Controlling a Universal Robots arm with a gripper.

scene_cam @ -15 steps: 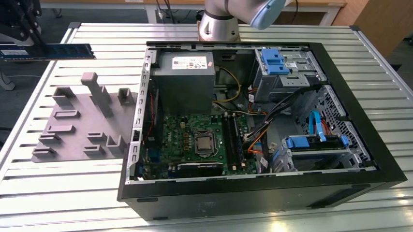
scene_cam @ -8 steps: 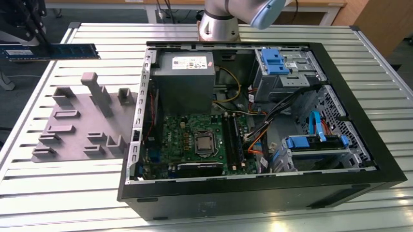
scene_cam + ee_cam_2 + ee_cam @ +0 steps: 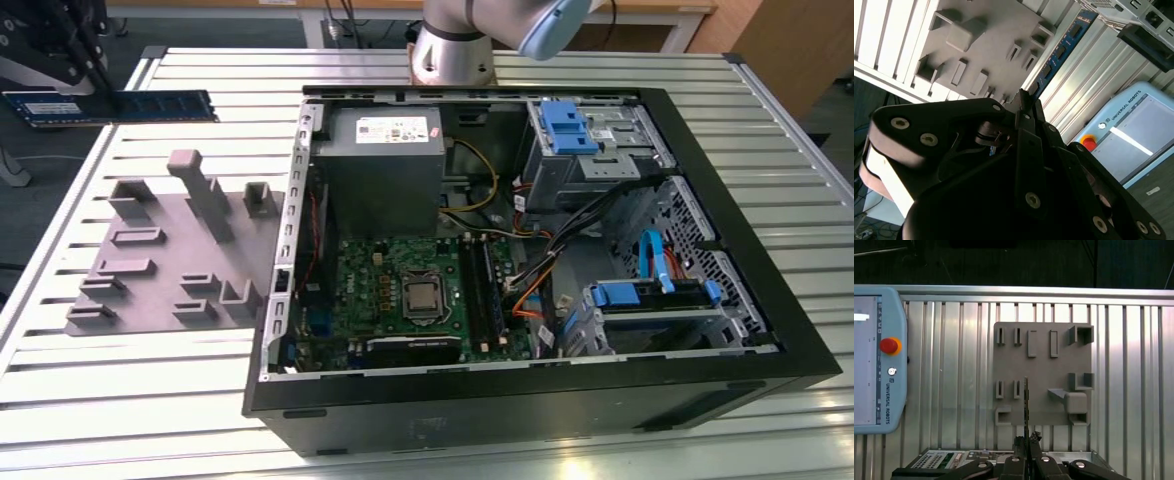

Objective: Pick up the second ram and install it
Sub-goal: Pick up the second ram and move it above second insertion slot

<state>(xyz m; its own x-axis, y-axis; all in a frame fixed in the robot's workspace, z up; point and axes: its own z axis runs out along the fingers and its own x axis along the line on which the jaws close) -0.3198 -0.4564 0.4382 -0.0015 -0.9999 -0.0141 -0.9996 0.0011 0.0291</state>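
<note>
Slatted surface (image 3: 801, 100) carrying an open case (image 3: 534, 410), with the motherboard (image 3: 374, 270) lying flat inside it and a grey tray (image 3: 147, 270) just beside the case at the exterior view's left. The hand (image 3: 1026, 441) is closed on the ram (image 3: 120, 106). In the first wrist view the fingers pinch the board edge-on. In the second wrist view the blue stick runs out beyond the fingertips, though the grip appears to sit near its middle. The ram hangs in the air past the tray's far side, well apart from the case and touching nothing else.

Likely hazards:
- **Pivot or slip in the grip.** A long board held near its middle can turn or slide between the fingers, most of all when it is pressed down.
- **Tilted seating.** A tilted ram would meet the slots (image 3: 478, 290) askew and jam or seat on one side only.
- **Snagging on the way in.** The case wall stands between the ram and the motherboard, and loose cables (image 3: 527, 285) lie near the slots. A low or wide path could snag either.
- **Notch orientation.** It cannot be told from these views, and a reversed board would not seat.
</note>
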